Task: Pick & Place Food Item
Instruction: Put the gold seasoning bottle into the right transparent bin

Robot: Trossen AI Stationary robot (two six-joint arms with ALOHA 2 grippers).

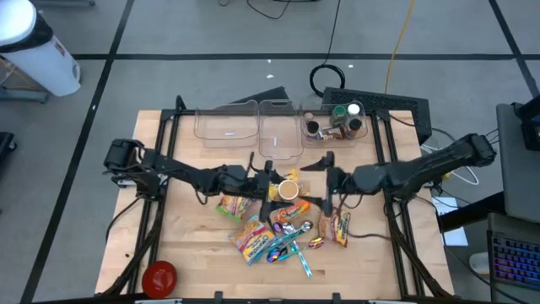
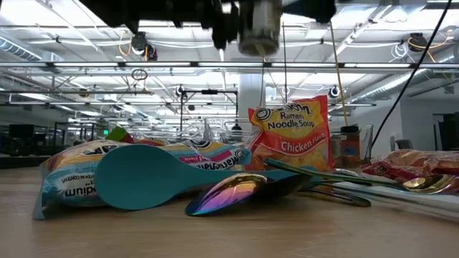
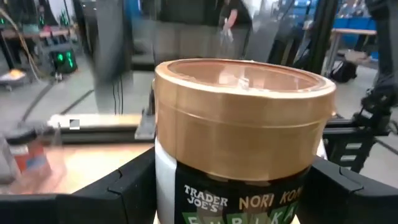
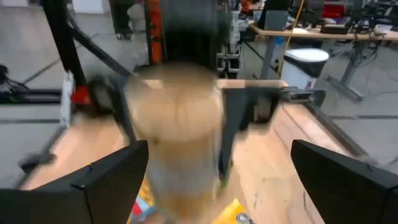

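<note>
Seasoning jar [image 3: 239, 134], tan lid, upright with long axis vertical, lid uppermost; held above the table [image 1: 194, 253] over the heap of ramen packets [image 1: 253, 236]. Left hand [image 1: 268, 187] clamped on its sides. Right hand [image 1: 325, 181] just beside the jar, fingers apart, empty.

At the top centre of the high view, clear plastic bins [image 1: 257, 127] stand on the wooden table [image 1: 190, 245]. A red lid [image 1: 159, 276] lies lower left. A white cylinder [image 1: 38, 46] sits on the floor upper left, a keyboard [image 1: 515, 257] lower right.
</note>
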